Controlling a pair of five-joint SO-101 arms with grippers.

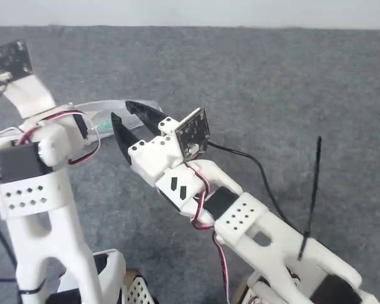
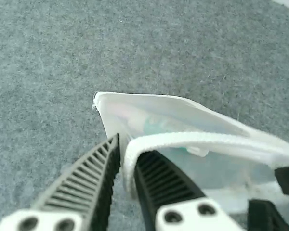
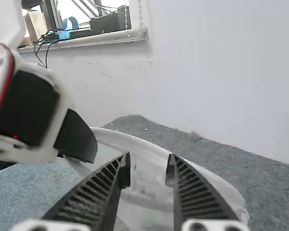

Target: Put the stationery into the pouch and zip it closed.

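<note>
Grey carpety surface (image 1: 272, 82), and the see-through pouch (image 2: 183, 120) is held up above it with its mouth open and something greenish inside. The left gripper (image 2: 127, 154) has its fingers pinched on the pouch's zip rim. The right gripper (image 3: 148, 166) is right by that rim, fingers a bit apart and holding nothing.

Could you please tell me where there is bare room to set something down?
Bare grey mat spreads beyond the pouch and, in the high view, right of the black cable. It is crowded where the left pincer and right pincer meet the pouch.
</note>
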